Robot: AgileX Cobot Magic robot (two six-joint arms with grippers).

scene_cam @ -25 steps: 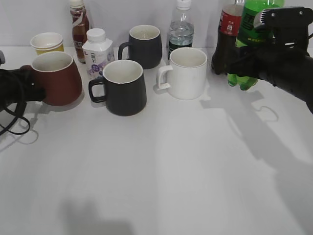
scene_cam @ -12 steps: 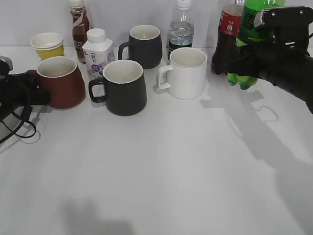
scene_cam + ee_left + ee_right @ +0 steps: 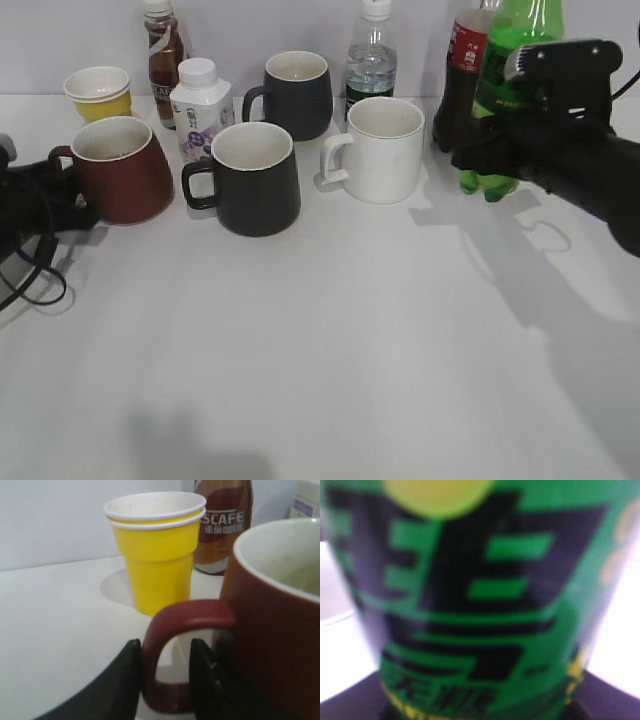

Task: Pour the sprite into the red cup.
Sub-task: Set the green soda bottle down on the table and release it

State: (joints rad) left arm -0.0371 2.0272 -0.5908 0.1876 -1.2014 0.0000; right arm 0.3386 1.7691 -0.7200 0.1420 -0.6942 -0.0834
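Note:
The red cup (image 3: 122,175) stands upright at the left of the table, handle pointing left. My left gripper (image 3: 62,205) is open around that handle. In the left wrist view its jaws (image 3: 162,680) sit on either side of the handle of the cup (image 3: 280,630). My right gripper (image 3: 495,140) is shut on the sprite (image 3: 494,92), a green bottle held roughly upright just above the table at the far right. Its label fills the right wrist view (image 3: 470,595), and the jaws (image 3: 480,710) are mostly hidden there.
Between the two grippers stand a black mug (image 3: 250,180), a second black mug (image 3: 295,95) and a white mug (image 3: 380,150). Behind are a yellow paper cup (image 3: 97,92), a coffee bottle (image 3: 162,55), a small white bottle (image 3: 197,105), a water bottle (image 3: 370,55) and a cola bottle (image 3: 462,70).
The sprite has moved a little left and lower in my right gripper. The red cup has turned slightly, so its handle now shows on the left.

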